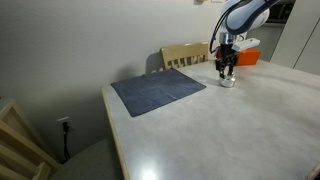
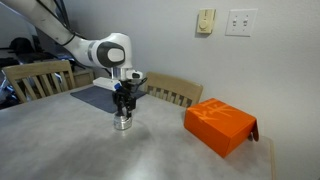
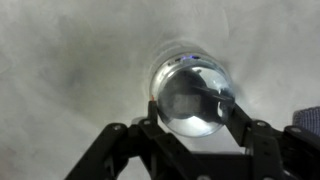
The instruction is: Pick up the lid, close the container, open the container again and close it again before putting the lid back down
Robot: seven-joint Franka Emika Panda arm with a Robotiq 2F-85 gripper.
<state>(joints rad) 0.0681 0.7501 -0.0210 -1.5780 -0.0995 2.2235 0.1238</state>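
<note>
The container (image 2: 123, 122), a small squat silvery jar, stands on the pale table; it also shows in an exterior view (image 1: 228, 81). My gripper (image 2: 123, 105) points straight down right on top of it, as the exterior view (image 1: 227, 71) also shows. In the wrist view my gripper (image 3: 192, 108) has a finger against each side of the lid (image 3: 190, 98), a pale greyish round disc. The lid sits over the jar, whose rim (image 3: 186, 50) peeks out behind it. Whether the lid rests fully on the jar I cannot tell.
An orange box (image 2: 220, 125) lies on the table near the jar, also in an exterior view (image 1: 247, 56). A dark blue-grey mat (image 1: 158, 90) lies flat further along the table. Wooden chairs (image 1: 185, 54) (image 2: 172, 90) stand at the table's edges.
</note>
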